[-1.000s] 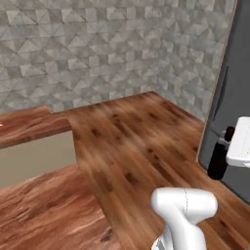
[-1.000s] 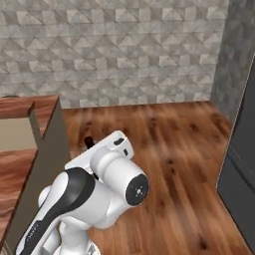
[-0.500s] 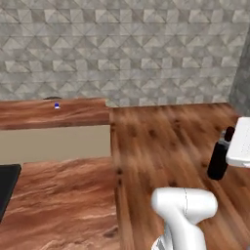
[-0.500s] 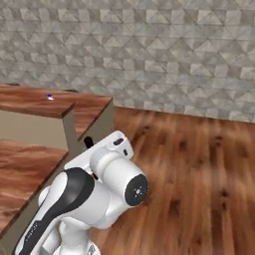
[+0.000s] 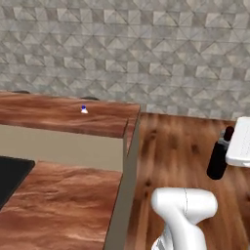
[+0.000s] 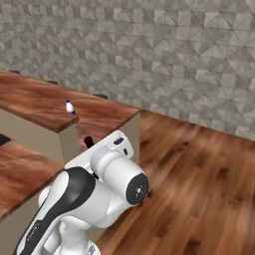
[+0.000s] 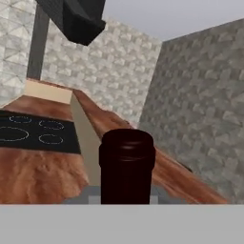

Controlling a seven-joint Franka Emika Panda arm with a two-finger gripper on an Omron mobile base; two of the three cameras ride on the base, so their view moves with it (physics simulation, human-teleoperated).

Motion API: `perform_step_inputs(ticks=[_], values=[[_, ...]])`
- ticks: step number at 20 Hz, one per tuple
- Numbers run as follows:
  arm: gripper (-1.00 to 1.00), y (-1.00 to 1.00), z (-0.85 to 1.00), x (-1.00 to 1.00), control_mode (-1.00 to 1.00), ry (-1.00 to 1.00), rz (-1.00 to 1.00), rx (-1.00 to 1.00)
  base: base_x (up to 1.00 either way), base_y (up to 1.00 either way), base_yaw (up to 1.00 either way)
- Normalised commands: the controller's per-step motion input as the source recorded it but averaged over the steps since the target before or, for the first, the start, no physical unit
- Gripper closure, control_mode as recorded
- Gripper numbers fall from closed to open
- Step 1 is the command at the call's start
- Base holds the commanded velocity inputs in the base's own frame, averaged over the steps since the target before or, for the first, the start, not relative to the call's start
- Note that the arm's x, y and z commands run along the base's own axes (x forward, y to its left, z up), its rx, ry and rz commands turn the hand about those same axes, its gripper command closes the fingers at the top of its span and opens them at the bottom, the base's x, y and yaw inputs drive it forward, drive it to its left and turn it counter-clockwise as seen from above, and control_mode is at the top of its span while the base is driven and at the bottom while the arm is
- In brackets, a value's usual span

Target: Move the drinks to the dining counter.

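Observation:
My gripper (image 7: 127,191) is shut on the slim black bottle (image 7: 127,167), whose dark cap rises between the fingers in the hand view. From the left base the same black bottle (image 5: 218,157) hangs beside my white hand at the right edge, above the wood floor. Its top (image 6: 88,142) peeks out behind my arm in the right base view. A small blue-and-white bottle (image 5: 84,109) (image 6: 69,106) stands on the dining counter (image 5: 44,113) (image 6: 30,97), far ahead of the gripper. The counter's long wood top (image 7: 167,167) runs away to the right in the hand view.
A lower wood top (image 5: 63,205) carries a black cooktop (image 5: 10,177) (image 7: 33,133), with a beige wall (image 5: 63,149) stepping up to the dining counter. A dark range hood (image 7: 74,18) hangs overhead. Grey tiled walls (image 5: 146,58) close the room. Open wood floor (image 6: 199,184) lies to the right.
The whole picture has swung as the base moves: the counters and the blue-and-white bottle have come into view. The black bottle stays in the gripper.

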Motion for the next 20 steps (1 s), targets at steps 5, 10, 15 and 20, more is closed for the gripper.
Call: perform_step_inputs(ticks=[5,10,15,20], values=[[1.00,0.00,0.00,0.00,1.00,0.00,0.00,0.00,0.99,-0.48,0.43],[1.00,0.00,0.00,0.00,1.00,0.00,0.00,0.00,0.94,-0.43,0.43],[1.00,0.00,0.00,0.00,1.00,0.00,0.00,0.00,0.92,-0.43,0.44],[1.00,0.00,0.00,0.00,1.00,0.00,0.00,0.00,0.78,-0.47,0.44]])
